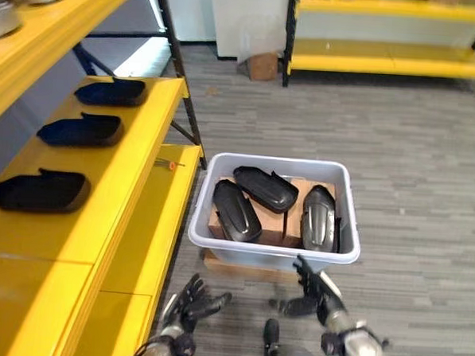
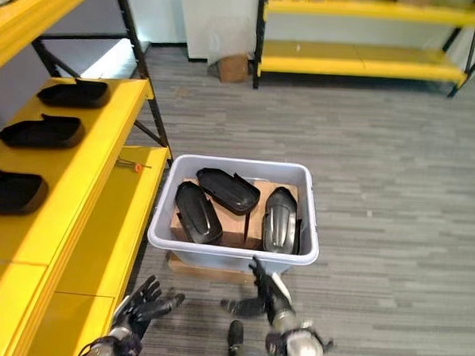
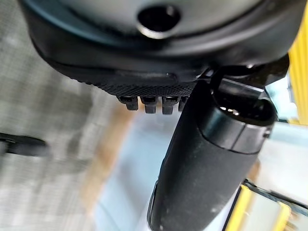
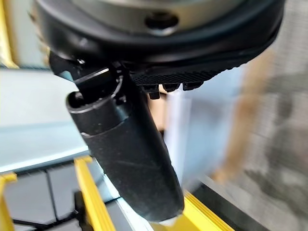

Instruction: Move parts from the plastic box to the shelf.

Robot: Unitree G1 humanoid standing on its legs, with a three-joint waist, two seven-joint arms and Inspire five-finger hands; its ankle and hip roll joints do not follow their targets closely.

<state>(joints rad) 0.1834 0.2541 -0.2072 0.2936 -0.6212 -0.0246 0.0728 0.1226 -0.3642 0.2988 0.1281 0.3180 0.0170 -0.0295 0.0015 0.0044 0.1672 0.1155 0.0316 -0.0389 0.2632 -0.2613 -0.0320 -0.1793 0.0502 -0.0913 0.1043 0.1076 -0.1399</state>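
Both hands, L [image 1: 189,303] & R [image 1: 315,292], spread open, empty, near box [image 1: 275,248] w/ 3 parts [image 1: 236,211].

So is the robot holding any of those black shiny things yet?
No. Both the left hand and right hand are open and empty, near the grey plastic box.

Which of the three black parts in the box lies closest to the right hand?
The rightmost part, lying lengthwise along the box's right wall, directly beyond the right hand.

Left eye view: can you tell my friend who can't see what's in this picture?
A grey plastic box on the floor holds three black parts. Both robot hands, left and right, hover open just before it. Three more black parts lie on the yellow shelf beside it.
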